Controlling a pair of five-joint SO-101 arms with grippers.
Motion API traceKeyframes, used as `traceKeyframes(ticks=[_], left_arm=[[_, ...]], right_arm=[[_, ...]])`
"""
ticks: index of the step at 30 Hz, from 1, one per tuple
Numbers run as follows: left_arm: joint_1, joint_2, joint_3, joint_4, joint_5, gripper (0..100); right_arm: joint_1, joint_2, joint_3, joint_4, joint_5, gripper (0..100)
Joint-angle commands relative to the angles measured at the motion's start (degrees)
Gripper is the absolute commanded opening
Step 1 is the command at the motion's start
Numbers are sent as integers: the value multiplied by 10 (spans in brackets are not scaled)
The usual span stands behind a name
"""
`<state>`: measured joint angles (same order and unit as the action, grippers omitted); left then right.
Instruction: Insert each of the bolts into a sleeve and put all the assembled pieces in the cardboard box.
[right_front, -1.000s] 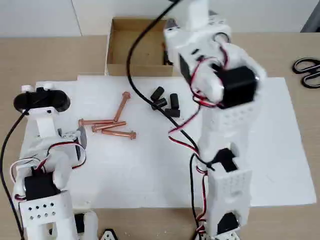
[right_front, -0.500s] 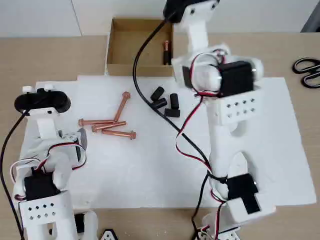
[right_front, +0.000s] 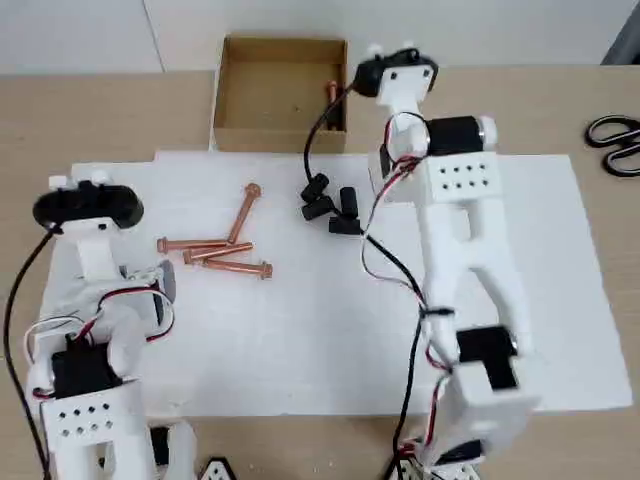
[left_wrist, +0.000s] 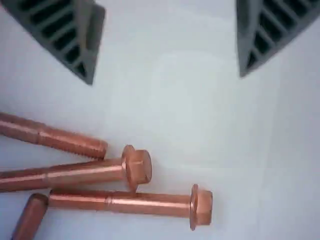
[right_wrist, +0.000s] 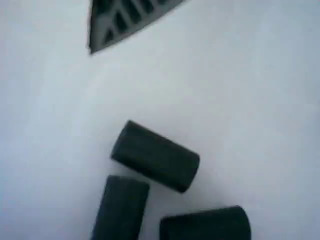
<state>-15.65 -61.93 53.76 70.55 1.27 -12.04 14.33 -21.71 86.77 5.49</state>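
Observation:
Several copper bolts (right_front: 215, 250) lie in a loose bunch on the white foam sheet (right_front: 300, 330); four of them show close up (left_wrist: 125, 200). My left gripper (left_wrist: 165, 75) hangs open just short of them, its grey fingers (right_front: 160, 280) wide apart with nothing between. Several black sleeves (right_front: 332, 205) lie in a cluster right of the bolts, and three show in the right wrist view (right_wrist: 155, 156). My right arm (right_front: 455, 180) ends beside them. One grey finger (right_wrist: 125, 22) of the right gripper shows, nothing held. The cardboard box (right_front: 240, 100) holds one bolt-and-sleeve piece (right_front: 333, 100).
Black-handled scissors (right_front: 615, 140) lie on the wooden table at the far right. The right arm's black cable (right_front: 320, 130) loops over the box's near right corner. The foam's front middle and right side are bare.
The right arm has pulled back from over the box and come down beside the sleeves, uncovering the assembled piece in the box. The left arm has kept still.

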Motion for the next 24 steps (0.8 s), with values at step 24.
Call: traceKeyframes(ticks=[24], left_arm=[[-2, -3, 36, -3, -3, 178]], right_arm=[[-67, 418, -488, 71, -13, 255]])
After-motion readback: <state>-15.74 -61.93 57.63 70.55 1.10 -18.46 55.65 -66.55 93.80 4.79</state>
